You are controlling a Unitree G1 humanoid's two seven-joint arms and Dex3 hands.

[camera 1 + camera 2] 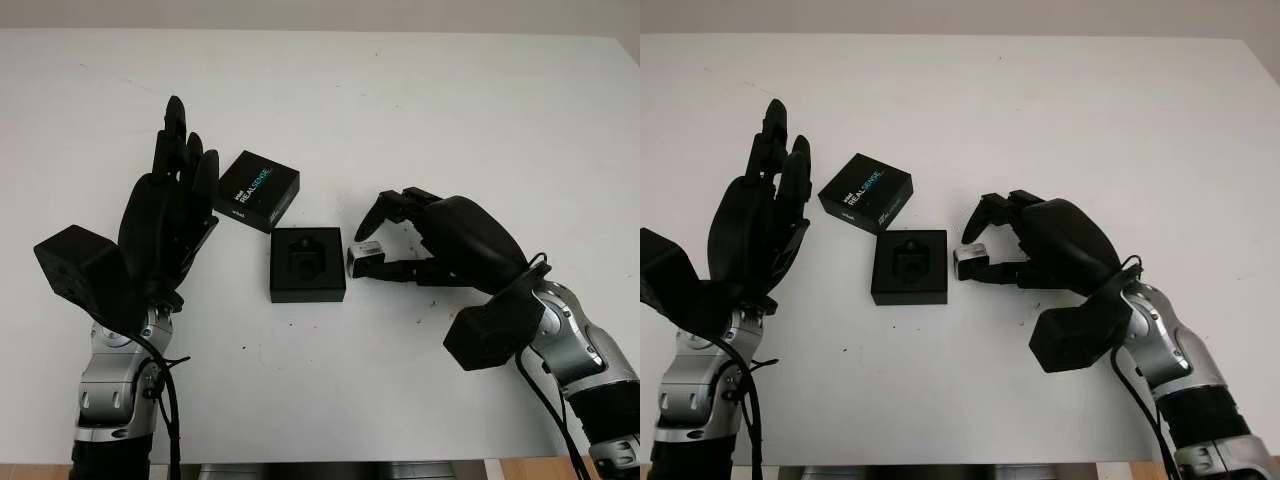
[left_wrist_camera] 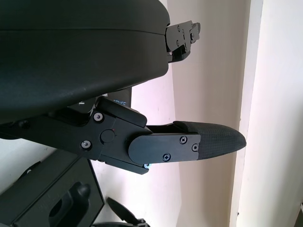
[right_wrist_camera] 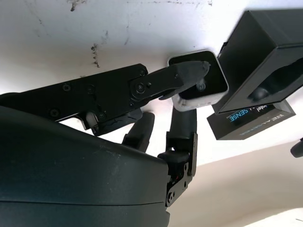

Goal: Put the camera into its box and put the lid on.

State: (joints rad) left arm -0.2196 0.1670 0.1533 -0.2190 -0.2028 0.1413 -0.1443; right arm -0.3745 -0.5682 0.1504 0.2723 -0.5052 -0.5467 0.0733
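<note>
Silver and black, the small camera (image 1: 364, 257) is pinched between the fingers of the right robot hand (image 1: 440, 240) and is held just beside the right edge of the box (image 1: 307, 265), apart from its cavity. In the right wrist view the camera (image 3: 201, 80) is seen with a dark glossy face set in a pale rounded shell, one fingertip pressed on that face and another finger under the shell.

The box is black and square, lying open on the white desk (image 1: 400, 110), with a moulded recess in its dark insert. Whether the camera touches the box wall cannot be told.

The lid (image 1: 257, 190) lies on the desk just behind and to the left of the box, turned at an angle, near it but apart. White and blue lettering is printed on its top: "intel" and "REALSENSE" can be made out, and a further small white mark sits at its near corner, too small to read. In the right wrist view the letters "SENSE" are legible on the lid's side (image 3: 251, 116).

The left robot hand (image 1: 170, 215) is raised to the left of the lid, released and holding nothing.
</note>
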